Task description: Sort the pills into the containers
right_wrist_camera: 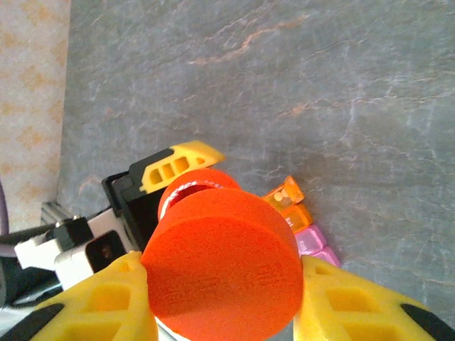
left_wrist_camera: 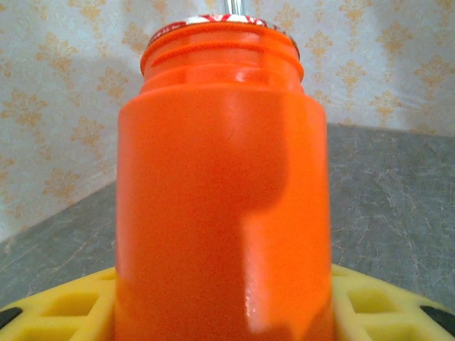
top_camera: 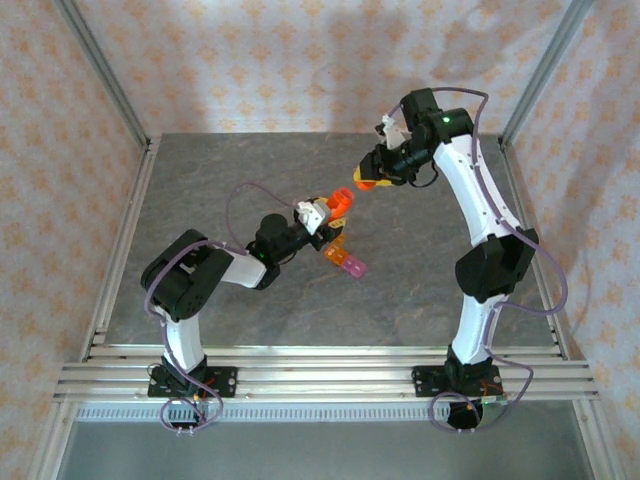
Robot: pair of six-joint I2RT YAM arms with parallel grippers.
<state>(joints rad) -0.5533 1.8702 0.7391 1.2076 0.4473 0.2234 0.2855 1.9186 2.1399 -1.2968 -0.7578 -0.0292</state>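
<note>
My left gripper (top_camera: 322, 220) is shut on a tall orange bottle (top_camera: 340, 203), which stands upright between the yellow fingers (left_wrist_camera: 64, 305) in the left wrist view; the bottle (left_wrist_camera: 224, 199) has no cap on. My right gripper (right_wrist_camera: 224, 302) is shut on the round orange cap (right_wrist_camera: 224, 266), held above the bottle mouth (right_wrist_camera: 186, 193). From above, the cap (top_camera: 366, 182) hangs up and to the right of the bottle. The containers lie on the table beside the left gripper: orange (top_camera: 335, 252) (right_wrist_camera: 290, 204) and pink (top_camera: 355, 267) (right_wrist_camera: 316, 245). Small pale pills (right_wrist_camera: 289, 192) show in one open orange compartment.
The grey stone-patterned table (top_camera: 220, 180) is bounded by a metal frame (top_camera: 110, 90) and patterned walls. The left arm (top_camera: 190, 280) and the right arm (top_camera: 480, 220) reach in from the near rail. Purple cables loop over both arms.
</note>
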